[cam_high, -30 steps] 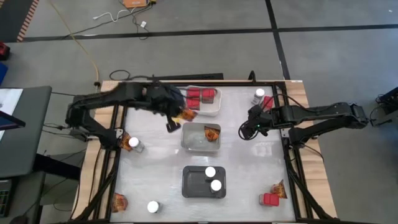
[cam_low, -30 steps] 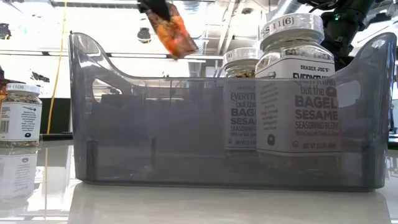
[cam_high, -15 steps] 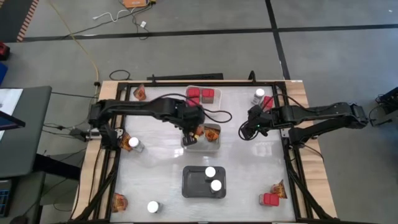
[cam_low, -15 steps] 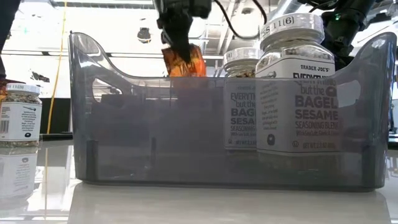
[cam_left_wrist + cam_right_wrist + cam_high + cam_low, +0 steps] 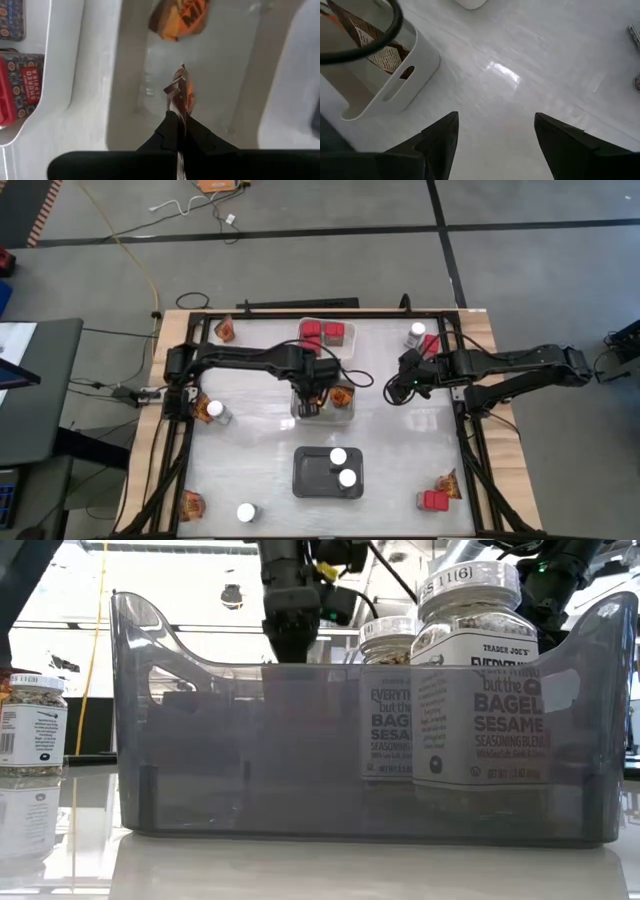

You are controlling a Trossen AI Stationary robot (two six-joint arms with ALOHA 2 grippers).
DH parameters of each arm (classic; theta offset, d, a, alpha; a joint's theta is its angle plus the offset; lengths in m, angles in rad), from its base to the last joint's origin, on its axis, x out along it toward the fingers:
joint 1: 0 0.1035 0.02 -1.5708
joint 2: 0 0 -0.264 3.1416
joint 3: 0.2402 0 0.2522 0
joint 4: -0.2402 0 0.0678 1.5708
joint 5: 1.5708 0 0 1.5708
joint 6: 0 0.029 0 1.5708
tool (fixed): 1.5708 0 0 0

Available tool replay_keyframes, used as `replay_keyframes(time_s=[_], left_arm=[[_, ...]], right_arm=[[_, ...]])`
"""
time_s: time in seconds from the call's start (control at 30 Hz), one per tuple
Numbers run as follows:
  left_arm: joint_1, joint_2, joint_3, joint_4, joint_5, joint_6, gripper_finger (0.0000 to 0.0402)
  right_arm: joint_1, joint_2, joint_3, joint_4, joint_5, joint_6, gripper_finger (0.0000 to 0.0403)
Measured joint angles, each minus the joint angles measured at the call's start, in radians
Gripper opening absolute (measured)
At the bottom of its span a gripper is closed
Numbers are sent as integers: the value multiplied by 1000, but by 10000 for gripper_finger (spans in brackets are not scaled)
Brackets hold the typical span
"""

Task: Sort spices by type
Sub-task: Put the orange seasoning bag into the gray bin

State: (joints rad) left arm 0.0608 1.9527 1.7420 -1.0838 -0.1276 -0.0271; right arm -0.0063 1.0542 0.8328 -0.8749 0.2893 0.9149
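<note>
My left gripper (image 5: 314, 396) is shut on an orange-brown packet (image 5: 181, 92) and reaches down into the clear tray (image 5: 299, 412) at the table's middle. A second packet (image 5: 180, 17) lies in that tray near its right end. In the low view the left gripper (image 5: 290, 635) sinks behind the dark grey tray (image 5: 250, 750), which hides the held packet. My right gripper (image 5: 400, 390) hangs open over bare table right of the clear tray, its fingers (image 5: 440, 135) wide apart around nothing. My left gripper pinches the packet's top edge (image 5: 178, 106) between its two fingers, coming from above and pointing steeply down. The packet hangs below the fingertips, seen edge-on, inside the clear tray. Whether its lower end touches the tray's floor, I cannot tell.
A white tray (image 5: 340, 356) at the far middle holds red boxes. The dark grey tray (image 5: 305, 480) near the front holds two white-lidded jars (image 5: 475, 680). Loose jars, packets and red boxes lie by the left edge (image 5: 212, 411), the far right corner (image 5: 418, 332) and both near corners (image 5: 433, 500).
My left gripper has carried the packet from beside the white tray toward the table's right and near side, then down into the clear tray, tipping to point more steeply down. The packet, first high above the grey tray's rim in the low view, has sunk behind it.
</note>
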Motion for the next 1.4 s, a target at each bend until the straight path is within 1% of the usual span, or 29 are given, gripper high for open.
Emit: replay_keyframes(time_s=[0.27,0.47,0.67,0.83,1.2,1.4], left_arm=[[29,12,0,8,-3,48,0],[36,14,0,14,-3,46,0],[36,14,0,84,-3,79,0],[37,14,0,90,-3,91,0],[37,12,-59,93,-4,81,1],[37,12,-61,110,-24,63,1]], right_arm=[[16,0,0,1,0,20,286],[44,0,0,1,-1,22,286],[58,0,0,1,0,42,286],[71,0,0,1,0,46,286],[72,0,0,1,0,48,286],[71,0,0,1,0,48,286]])
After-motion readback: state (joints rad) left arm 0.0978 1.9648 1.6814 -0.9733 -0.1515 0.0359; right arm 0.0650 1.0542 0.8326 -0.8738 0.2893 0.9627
